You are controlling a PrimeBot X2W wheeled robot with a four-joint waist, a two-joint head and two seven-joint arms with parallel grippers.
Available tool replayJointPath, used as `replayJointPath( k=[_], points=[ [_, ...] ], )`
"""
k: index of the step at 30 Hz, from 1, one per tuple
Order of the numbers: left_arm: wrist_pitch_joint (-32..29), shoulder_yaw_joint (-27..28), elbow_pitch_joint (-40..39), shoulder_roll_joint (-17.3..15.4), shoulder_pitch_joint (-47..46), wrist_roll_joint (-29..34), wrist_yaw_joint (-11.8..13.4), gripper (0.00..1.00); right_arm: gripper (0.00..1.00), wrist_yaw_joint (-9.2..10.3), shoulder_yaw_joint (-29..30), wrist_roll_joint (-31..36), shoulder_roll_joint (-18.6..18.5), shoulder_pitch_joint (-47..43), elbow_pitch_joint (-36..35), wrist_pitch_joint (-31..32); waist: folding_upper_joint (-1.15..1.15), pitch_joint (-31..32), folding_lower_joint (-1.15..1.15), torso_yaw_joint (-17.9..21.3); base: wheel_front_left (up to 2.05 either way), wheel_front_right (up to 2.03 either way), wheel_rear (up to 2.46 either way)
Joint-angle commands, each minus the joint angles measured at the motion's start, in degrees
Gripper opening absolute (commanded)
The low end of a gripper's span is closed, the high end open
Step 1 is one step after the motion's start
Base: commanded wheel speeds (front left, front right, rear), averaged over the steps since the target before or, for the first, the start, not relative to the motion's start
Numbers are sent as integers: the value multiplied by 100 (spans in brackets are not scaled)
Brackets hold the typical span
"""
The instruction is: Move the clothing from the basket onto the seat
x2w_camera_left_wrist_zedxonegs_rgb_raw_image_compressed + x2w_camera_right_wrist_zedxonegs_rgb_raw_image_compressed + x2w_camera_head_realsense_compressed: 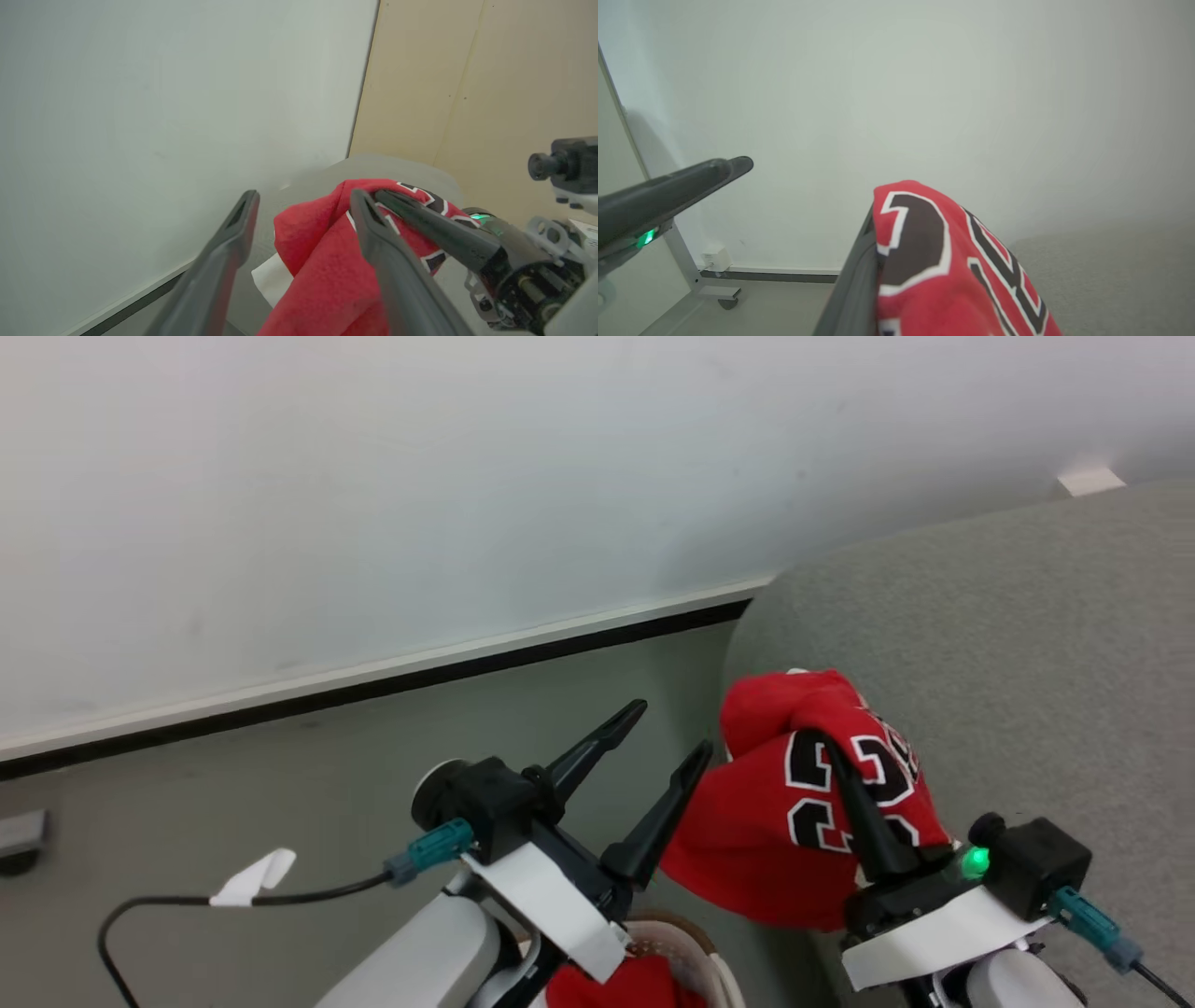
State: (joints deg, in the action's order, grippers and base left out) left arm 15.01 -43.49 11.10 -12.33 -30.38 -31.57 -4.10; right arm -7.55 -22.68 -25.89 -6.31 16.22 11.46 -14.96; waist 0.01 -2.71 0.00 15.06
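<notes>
Head view, looking down past both arms.
- Item one: soft red sports jersey [784, 821] with black-and-white numerals. It hangs bunched at the rounded left corner of the large light-grey woven seat [1027, 663]. Whether it touches the upholstery cannot be told.
- Item two: right gripper [834, 751], jaws closed. The jersey is pinched and draped about its long dark fingers.
- Item three: left gripper [674, 733], jaws wide apart with nothing between them, just beside the jersey's left fold.
- Item four: rounded white plastic basket [726, 985] with brown rim, at the bottom edge beside the left forearm. It holds more red clothing [625, 989].
- Governing relation: the seat's broad surface lies to the right of and beyond the held jersey, while part of the cloth overhangs the grey-green floor [280, 784]. The right arm is the nearer; by my reckoning it must carry the jersey rightward before letting go.

Left wrist view.
- Own two fingers are spread and the gap between them is empty.
- The jersey lies to their right, with the right gripper's closed fingers buried in its upper fold.
- Adds: a white patch under the cloth, possibly tag or lining, and a beige panel [467, 70] behind the seat.

Right wrist view.
- The jersey rides over the right side of the closed fingers, numerals uppermost, its long axis running along them.
- The seat shows at lower right.
- Adds: one finger of the left gripper at far left, apart from the cloth.
</notes>
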Motion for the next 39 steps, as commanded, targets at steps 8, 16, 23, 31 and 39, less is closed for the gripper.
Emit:
replayJointPath(
  k=[8, 16, 23, 31, 39],
  points=[
    [12, 171, 87, -75, 350, 464, -94, 100, 0, 12, 422, 247, -186, -116, -178, -16, -1, -256, 0, 1177, 0, 0, 0],
    [14, 381, 192, 67, 607, 705, -191, 100, 0, 12, 708, 298, -10, -437, -316, -15, -1, -334, 0, 1550, 0, 0, 0],
    [14, 500, 278, 173, 664, 851, -265, 100, 0, 12, 747, 382, -91, -382, -297, -15, -1, -366, 0, 1497, 0, 0, 0],
    [15, 434, 380, 97, 455, 1034, -309, 100, 0, 12, 899, 408, -352, 311, 27, -9, -1, -818, 0, 1222, 0, 0, 0],
    [-33, 313, 253, -272, 40, 1067, -335, 100, 0, 12, 1378, 698, -841, 1922, 534, 426, -1, -1893, 0, 696, 0, 0, 0]
  ],
)
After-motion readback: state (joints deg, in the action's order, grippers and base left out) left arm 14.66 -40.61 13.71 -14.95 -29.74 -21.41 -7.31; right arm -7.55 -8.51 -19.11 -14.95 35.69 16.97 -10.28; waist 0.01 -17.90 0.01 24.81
